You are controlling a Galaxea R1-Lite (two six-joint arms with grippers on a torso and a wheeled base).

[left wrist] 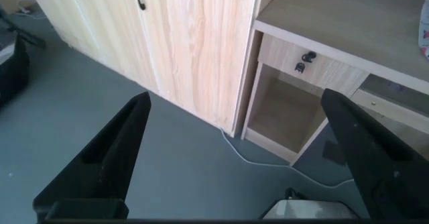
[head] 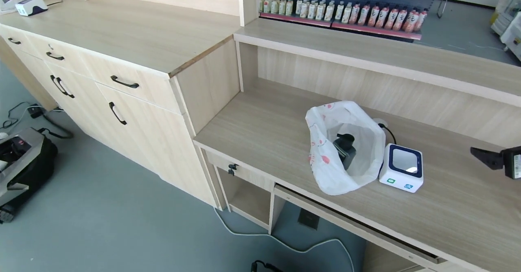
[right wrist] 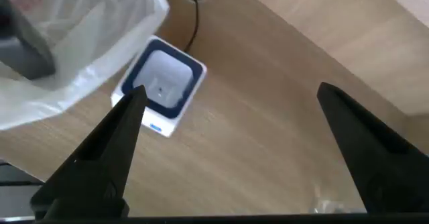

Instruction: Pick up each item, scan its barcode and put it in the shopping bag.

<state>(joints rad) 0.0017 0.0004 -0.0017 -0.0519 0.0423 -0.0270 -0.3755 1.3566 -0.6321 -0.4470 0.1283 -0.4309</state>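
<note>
A white shopping bag (head: 325, 162) with pink prints stands open on the low wooden desk (head: 264, 133), and a dark item (head: 345, 148) lies inside it. Right beside the bag sits the white and blue barcode scanner (head: 401, 167). My right gripper (right wrist: 231, 157) hangs open and empty above the desk, to the right of the scanner (right wrist: 161, 83) and the bag (right wrist: 74, 43); one of its fingers (head: 486, 157) shows at the head view's right edge. My left gripper (left wrist: 234, 150) is open and empty over the grey floor, in front of the desk's lower cubby (left wrist: 285, 113).
The scanner's black cable (head: 390, 131) runs to the desk's back wall. A taller counter with drawers (head: 122, 82) stands to the left, and a raised ledge (head: 366, 48) runs behind the desk. Bottles fill a shelf (head: 342, 11) farther back. A cable (head: 260, 233) lies on the floor.
</note>
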